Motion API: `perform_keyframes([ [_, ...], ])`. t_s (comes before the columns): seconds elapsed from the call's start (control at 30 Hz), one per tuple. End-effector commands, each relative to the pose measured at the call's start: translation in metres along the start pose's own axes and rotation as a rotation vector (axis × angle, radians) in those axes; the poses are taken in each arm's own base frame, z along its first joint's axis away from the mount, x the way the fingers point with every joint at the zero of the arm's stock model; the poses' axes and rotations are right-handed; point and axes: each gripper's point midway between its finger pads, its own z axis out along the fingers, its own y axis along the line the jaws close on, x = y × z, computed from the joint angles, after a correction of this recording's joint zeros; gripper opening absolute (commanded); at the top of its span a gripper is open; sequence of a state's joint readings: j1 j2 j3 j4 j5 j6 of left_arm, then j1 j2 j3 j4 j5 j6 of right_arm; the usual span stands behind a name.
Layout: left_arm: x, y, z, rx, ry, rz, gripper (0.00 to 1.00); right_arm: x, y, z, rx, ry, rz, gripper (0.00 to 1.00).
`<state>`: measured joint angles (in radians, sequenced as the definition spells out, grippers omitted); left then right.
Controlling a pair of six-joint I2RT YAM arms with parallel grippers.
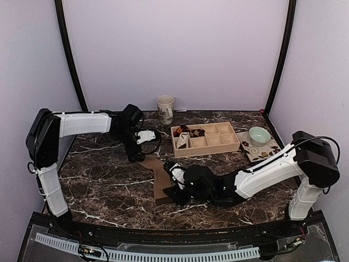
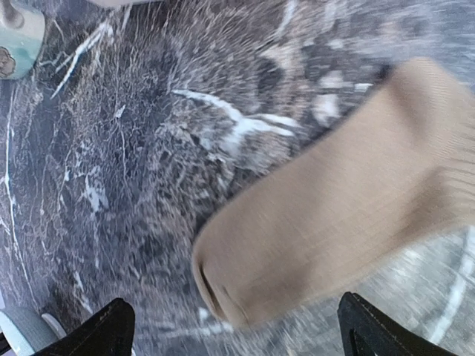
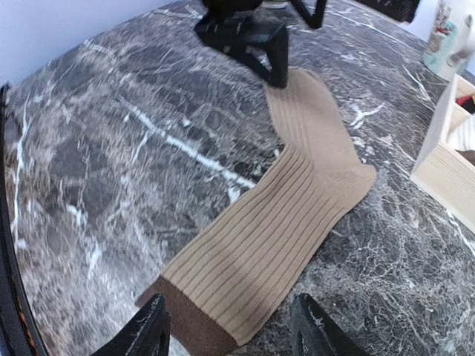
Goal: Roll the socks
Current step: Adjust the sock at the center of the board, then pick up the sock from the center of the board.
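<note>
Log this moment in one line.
tan sock: flat, unrolled | left gripper: open at toe | right gripper: open at cuff | rolling: not started

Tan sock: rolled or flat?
Flat. The tan sock lies spread full length on the table, toe to cuff, bent at the heel, with no roll started.

Through the right wrist camera I see the tan sock lying flat on the dark marbled desk, ribbed along its length and bent at the heel. Its darker brown cuff sits nearest me, between the spread fingers of my right gripper, which straddle it without pinching. At the far toe end stands the black left gripper, one finger right at the fabric; contact I cannot confirm. A wooden tray and a mug edge the right side.
</note>
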<state>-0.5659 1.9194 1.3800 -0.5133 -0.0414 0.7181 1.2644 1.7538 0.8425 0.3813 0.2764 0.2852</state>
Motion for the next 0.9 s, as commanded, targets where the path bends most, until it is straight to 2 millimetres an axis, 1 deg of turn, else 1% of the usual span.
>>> perform_keyframes([
  [0.0,0.007,-0.049,-0.047,0.196,-0.059,-0.003,0.99,0.029,0.026,-0.007,-0.095,0.036,-0.255,0.58],
  [0.1,0.017,-0.079,-0.044,0.300,-0.058,-0.025,0.99,0.036,0.035,-0.007,-0.130,0.040,-0.376,0.60],
  [0.17,0.021,-0.090,-0.039,0.331,-0.053,-0.038,0.99,0.039,0.036,-0.006,-0.137,0.045,-0.430,0.60],
  [0.23,0.021,-0.097,-0.034,0.349,-0.057,-0.050,0.99,0.042,0.033,-0.005,-0.126,0.045,-0.478,0.61],
  [0.27,0.019,-0.098,-0.031,0.351,-0.060,-0.052,0.99,0.043,0.031,-0.005,-0.122,0.046,-0.497,0.61],
  [0.33,0.011,-0.096,-0.026,0.338,-0.070,-0.051,0.99,0.048,0.027,-0.003,-0.131,0.055,-0.513,0.60],
  [0.4,0.001,-0.089,-0.026,0.333,-0.081,-0.062,0.99,0.052,0.025,-0.001,-0.146,0.060,-0.518,0.59],
  [0.43,-0.003,-0.086,-0.026,0.336,-0.081,-0.068,0.98,0.056,0.024,-0.001,-0.161,0.064,-0.515,0.59],
  [0.5,-0.018,-0.093,-0.031,0.359,-0.091,-0.045,0.98,0.056,0.022,0.000,-0.176,0.051,-0.502,0.57],
  [0.67,-0.038,-0.092,-0.035,0.359,-0.116,-0.037,0.98,0.062,0.019,0.009,-0.232,0.054,-0.472,0.53],
  [0.77,-0.043,-0.095,-0.026,0.350,-0.096,-0.037,0.98,0.065,0.023,0.014,-0.271,0.065,-0.459,0.51],
  [0.87,-0.041,-0.100,-0.011,0.328,-0.057,-0.016,0.98,0.075,0.024,0.019,-0.298,0.098,-0.436,0.43],
])
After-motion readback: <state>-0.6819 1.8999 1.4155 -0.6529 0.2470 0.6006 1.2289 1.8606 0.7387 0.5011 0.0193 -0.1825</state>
